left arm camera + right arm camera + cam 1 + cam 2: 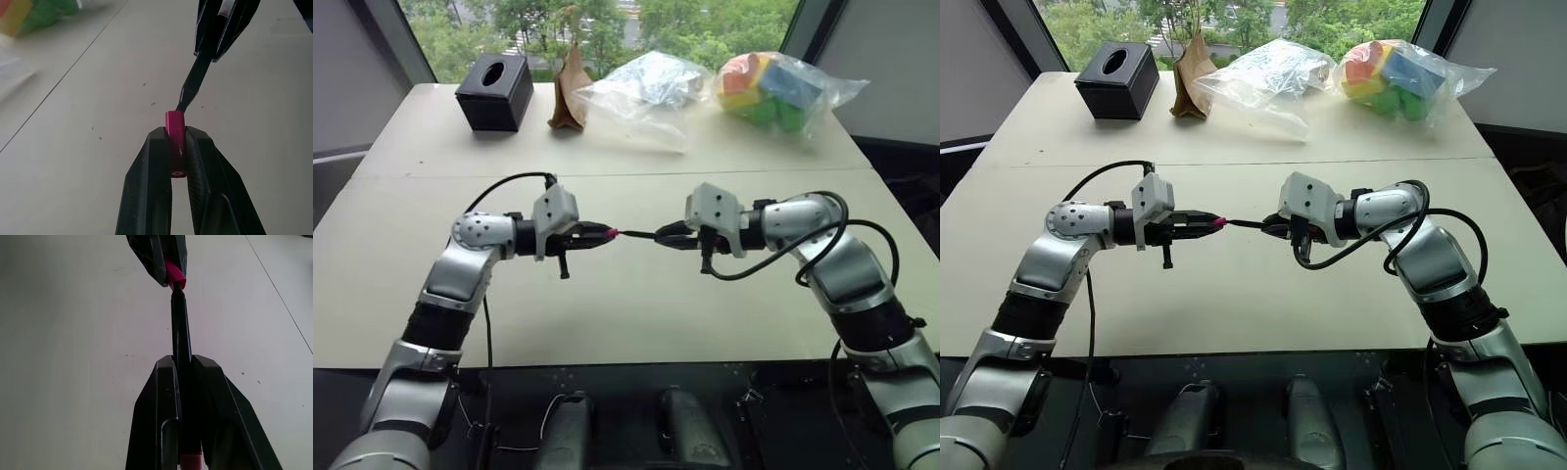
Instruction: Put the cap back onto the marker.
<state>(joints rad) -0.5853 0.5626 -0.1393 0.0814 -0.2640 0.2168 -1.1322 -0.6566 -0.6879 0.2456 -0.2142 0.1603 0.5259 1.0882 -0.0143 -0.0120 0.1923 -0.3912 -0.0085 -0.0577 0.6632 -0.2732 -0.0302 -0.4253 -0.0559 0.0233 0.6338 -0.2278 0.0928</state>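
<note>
The left gripper (pixel 178 147) has its fingers (pixel 151 186) pinched tight on the cap (pixel 175 128), whose pink end pokes out past the tips. Facing it, the right gripper (pixel 185 377) has its fingers (pixel 215 416) clamped just as tight round the marker (pixel 180 328), and the dark shaft runs out towards the cap. The marker's pointed tip sits right at the cap's mouth; whether it is inside yet, I cannot tell. Both are held up in the air above the middle of the pale table (pixel 607 313), roughly in one line, the two grippers pointing at each other. Well beyond them, along the table's far edge, stand a black tissue box (pixel 495 91), a brown paper bag (pixel 570 93), a clear plastic bag (pixel 641 93) and a bag of coloured blocks (pixel 773 86).
</note>
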